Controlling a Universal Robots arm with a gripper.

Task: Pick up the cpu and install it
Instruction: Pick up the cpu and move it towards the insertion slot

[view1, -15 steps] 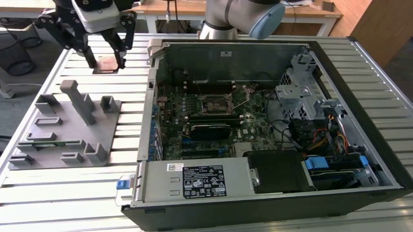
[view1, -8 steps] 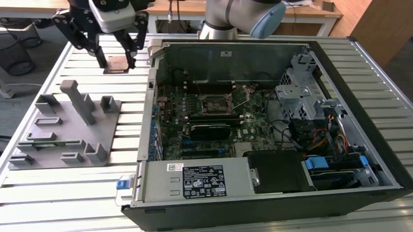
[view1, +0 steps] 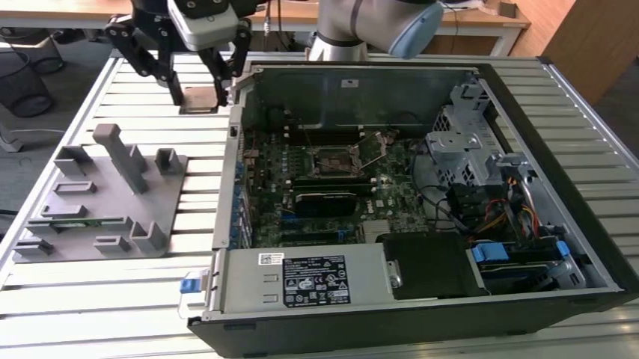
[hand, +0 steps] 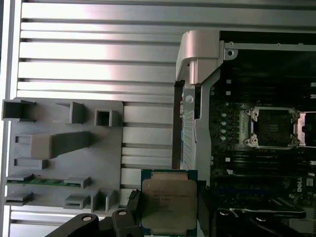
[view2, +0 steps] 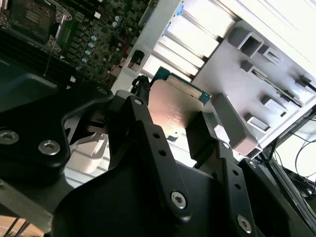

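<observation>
**Jaws clamped on the cpu (hand: 169,200)**

The jaws were closed on the chip, a finger pressing each opposite edge. Under the jaws lay the slatted worktop (view1: 150,112). The open computer case (view1: 399,93) stood just beside them, and the grey holder tray (view1: 100,202) lay farther off.

- On slatted table (view1: 120,299): fixture tray (view1: 108,196) at the exterior view's left, computer case (view1: 399,333) just beside it.
- Beyond tray, near case wall: cpu (view1: 200,99) clamped in gripper (view1: 202,96), above table.
- Inside case: socket (view1: 334,161).
</observation>
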